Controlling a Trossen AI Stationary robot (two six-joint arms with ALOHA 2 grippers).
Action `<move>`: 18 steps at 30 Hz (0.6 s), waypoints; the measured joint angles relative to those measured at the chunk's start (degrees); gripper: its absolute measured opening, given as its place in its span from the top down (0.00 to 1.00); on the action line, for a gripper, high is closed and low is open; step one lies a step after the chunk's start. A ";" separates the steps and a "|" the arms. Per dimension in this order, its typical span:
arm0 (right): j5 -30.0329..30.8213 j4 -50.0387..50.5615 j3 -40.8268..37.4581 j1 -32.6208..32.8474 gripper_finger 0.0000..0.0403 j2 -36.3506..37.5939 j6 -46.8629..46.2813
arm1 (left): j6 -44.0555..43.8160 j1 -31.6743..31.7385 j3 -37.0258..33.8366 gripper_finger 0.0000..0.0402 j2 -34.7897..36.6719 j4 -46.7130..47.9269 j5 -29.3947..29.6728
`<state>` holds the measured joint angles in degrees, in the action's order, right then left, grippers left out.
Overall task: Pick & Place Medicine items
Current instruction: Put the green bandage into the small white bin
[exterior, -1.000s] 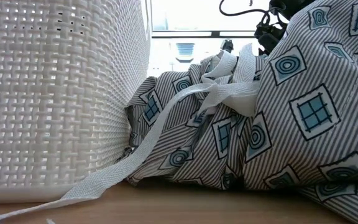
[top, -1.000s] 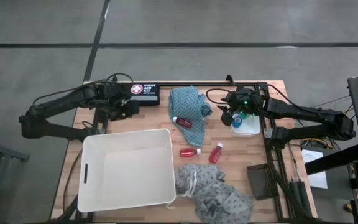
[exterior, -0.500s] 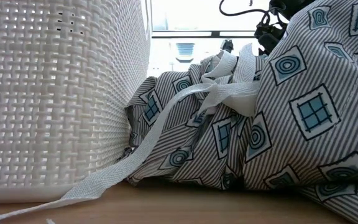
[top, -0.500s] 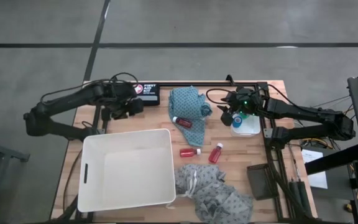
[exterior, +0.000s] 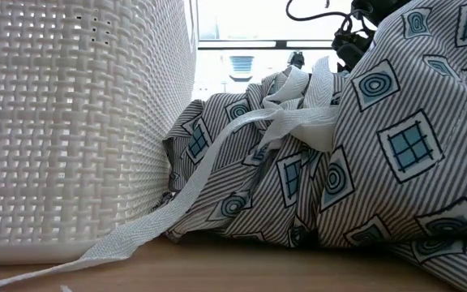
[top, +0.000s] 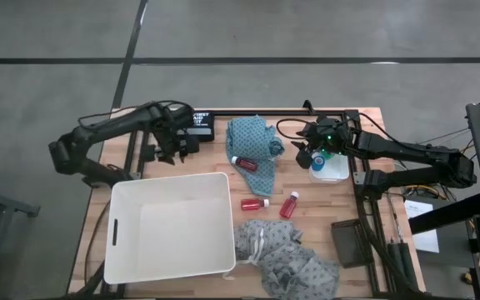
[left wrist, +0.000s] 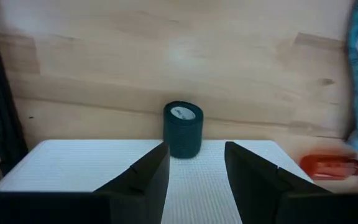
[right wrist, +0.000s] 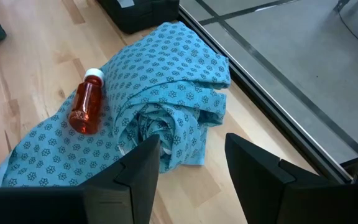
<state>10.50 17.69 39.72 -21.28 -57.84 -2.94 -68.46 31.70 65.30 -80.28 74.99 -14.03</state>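
High view: left pincer (top: 180, 147) above the bench (top: 215, 162), just behind the white basket (top: 172, 225); right pincer (top: 308, 156) waiting at the far right side. Two red bottles (top: 255, 203) lying loose beside the basket, a third on the teal cloth (top: 252, 143).

Low view: only basket weave and patterned cloth (exterior: 363, 146).

Left wrist view: fingers (left wrist: 143, 177) spread and empty, teal-green roll (left wrist: 183, 129) upright on the bench ahead, centred in the gap. Best to descend straight, straddle the roll, clear the basket rim, then squeeze.

Right wrist view: fingers (right wrist: 140, 168) spread, nothing pinched; bottle (right wrist: 86, 109) resting on the cloth.
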 joint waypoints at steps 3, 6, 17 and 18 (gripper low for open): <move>0.00 0.00 0.00 0.00 0.56 0.00 0.00 | 0.99 0.07 0.00 0.60 -1.85 0.05 0.12; 0.00 0.00 0.00 0.00 0.56 0.00 0.00 | 1.29 -0.29 0.00 0.60 -4.02 -0.03 0.32; 0.00 0.00 0.00 0.00 0.55 0.00 0.00 | 5.63 -0.91 -0.37 0.36 -7.73 -0.18 0.51; 0.00 0.00 0.00 0.00 0.55 0.00 0.00 | 5.29 -1.01 -0.75 0.34 -7.62 -0.18 0.47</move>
<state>10.50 17.69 39.72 -21.28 -57.84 -2.94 -63.17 30.70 64.55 -87.90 74.81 -13.56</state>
